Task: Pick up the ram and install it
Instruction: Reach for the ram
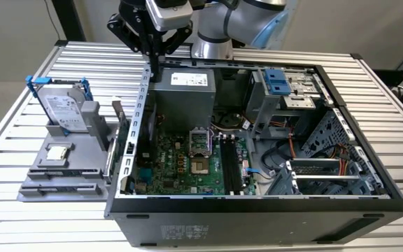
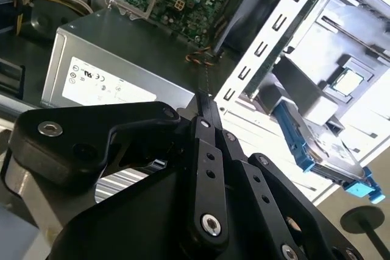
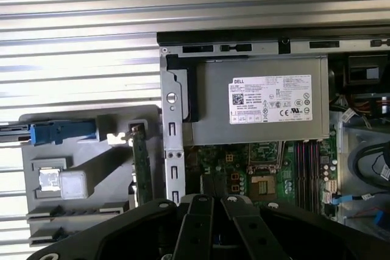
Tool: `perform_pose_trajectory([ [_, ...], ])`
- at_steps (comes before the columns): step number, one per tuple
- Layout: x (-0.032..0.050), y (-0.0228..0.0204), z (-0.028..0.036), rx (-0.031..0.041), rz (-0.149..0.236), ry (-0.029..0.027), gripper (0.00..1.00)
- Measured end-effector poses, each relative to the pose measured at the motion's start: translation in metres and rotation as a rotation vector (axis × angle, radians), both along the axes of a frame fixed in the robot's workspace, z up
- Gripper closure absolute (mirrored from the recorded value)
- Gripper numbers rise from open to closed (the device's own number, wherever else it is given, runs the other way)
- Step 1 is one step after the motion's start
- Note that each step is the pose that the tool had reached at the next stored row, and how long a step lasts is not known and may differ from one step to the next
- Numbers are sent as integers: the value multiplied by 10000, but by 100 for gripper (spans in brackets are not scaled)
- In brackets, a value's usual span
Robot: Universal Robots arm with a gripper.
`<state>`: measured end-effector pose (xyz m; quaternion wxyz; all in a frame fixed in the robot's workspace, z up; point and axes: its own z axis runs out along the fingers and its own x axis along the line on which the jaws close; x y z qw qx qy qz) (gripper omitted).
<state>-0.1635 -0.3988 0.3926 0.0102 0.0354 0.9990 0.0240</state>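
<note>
While the ram [image 3: 139, 164] stands apart, the pincer [image 1: 154, 71] overhangs the white-labelled supply [image 1: 184, 100].

The table [image 1: 40, 220] was a bed of silver metal slats. Two things rested directly on it: an open black computer case [image 1: 257, 218] across the centre and right of the frame, and, just beside it at middle left, a grey holder block [image 1: 61, 181].

Ribbed silver metal table [image 1: 390, 100] under even light, plain pale wall [image 1: 12, 31] behind.
</note>
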Motion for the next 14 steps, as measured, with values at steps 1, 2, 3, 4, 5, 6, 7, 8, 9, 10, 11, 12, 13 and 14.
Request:
perform_pose_trajectory([
  [1, -7, 0, 0, 0, 0, 0, 100],
  [2, -15, 0, 0, 0, 0, 0, 100],
  [3, -22, 0, 0, 1, 0, 0, 100],
  [4, -28, 0, 0, 0, 0, 0, 100],
  [5, -35, 0, 0, 1, 0, 0, 100],
  [6, -42, 0, 0, 0, 0, -1, 100],
  [7, -49, 0, 0, 0, -1, 0, 100],
  [8, -55, 0, 0, 0, 0, 0, 100],
  [9, -61, 0, -1, 0, -1, -1, 100],
  [10, -68, 0, -1, 1, -1, 0, 100],
  [11, -74, 0, -1, 0, 0, 0, 100],
  [12, -80, 0, 0, 0, 0, 0, 100],
  [13, -86, 0, -1, 1, 0, 0, 100],
  [14, -93, 0, -1, 1, 0, -1, 100],
])
